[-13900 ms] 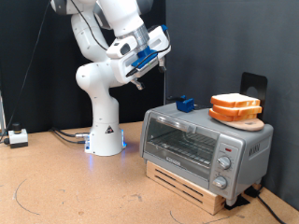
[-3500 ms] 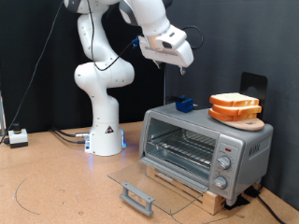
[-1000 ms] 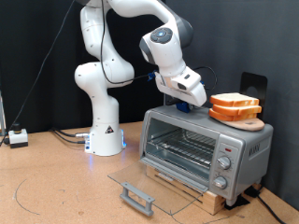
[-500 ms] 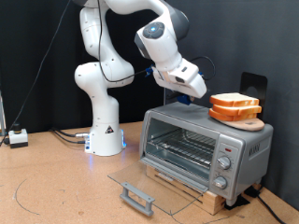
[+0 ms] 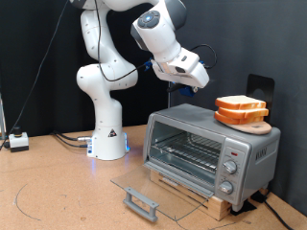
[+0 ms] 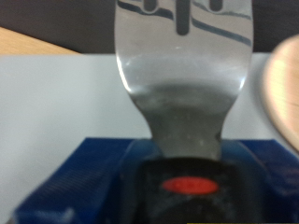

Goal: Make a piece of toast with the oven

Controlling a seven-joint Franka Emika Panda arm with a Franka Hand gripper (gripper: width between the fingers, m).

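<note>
Hand (image 5: 197,82) raised above oven (image 5: 211,149), gripping a metal spatula (image 6: 183,70); door (image 5: 153,191) open; toast (image 5: 242,103) untouched on top.

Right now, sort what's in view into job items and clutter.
Job: oven, door open; bread slices on wooden board; hand above the oven; metal spatula at the hand.
Clutter: white box; cables; black object behind oven.
</note>
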